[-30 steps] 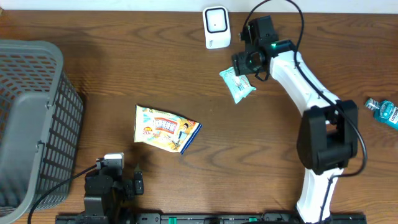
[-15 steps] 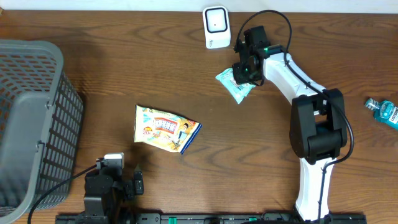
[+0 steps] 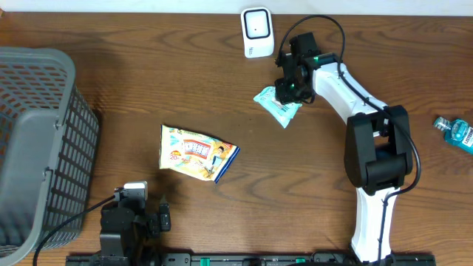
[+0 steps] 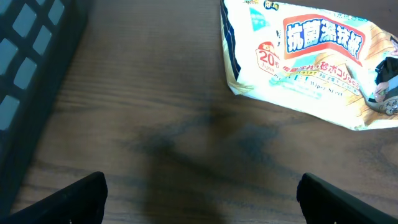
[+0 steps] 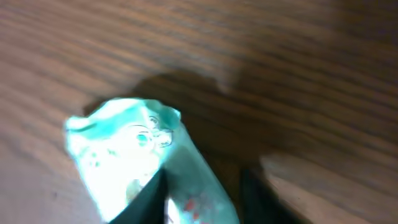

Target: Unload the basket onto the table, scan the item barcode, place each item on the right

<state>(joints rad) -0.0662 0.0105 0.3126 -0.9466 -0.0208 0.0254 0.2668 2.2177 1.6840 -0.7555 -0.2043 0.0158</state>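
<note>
A brown wooden surface (image 3: 222,96) fills the overhead view, with two robot arms at work over it. A grey slatted basket (image 3: 70,155), the biggest thing on it, stands to the left of the left jaws and well apart from the right jaws. The white right arm (image 3: 347,85) reaches from the near edge toward the far side and bends back, so that the right jaws hang over the pouch (image 3: 275,106). The dark left arm (image 3: 126,222) sits low at the near edge. The left jaws are spread wide and hold nothing; their fingertips (image 4: 74,196) show only at the two bottom corners of the left wrist view.

A yellow packet (image 3: 196,151) printed with red lettering lies flat ahead of the left jaws, near them but apart, and far to the left of the right jaws. The teal pouch, the item in play, lies on the wood under the right jaws, with one dark finger (image 5: 149,196) over it and the other beside its right edge. The right wrist view is blurred, and whether the right jaws are pressing on the pouch or only hanging over it cannot be told. A white scanner (image 3: 257,31) stands just beyond the right jaws, near the pouch but not touching it. A small teal bottle (image 3: 460,131) lies well to the right of the right jaws, at the edge of the view.
</note>
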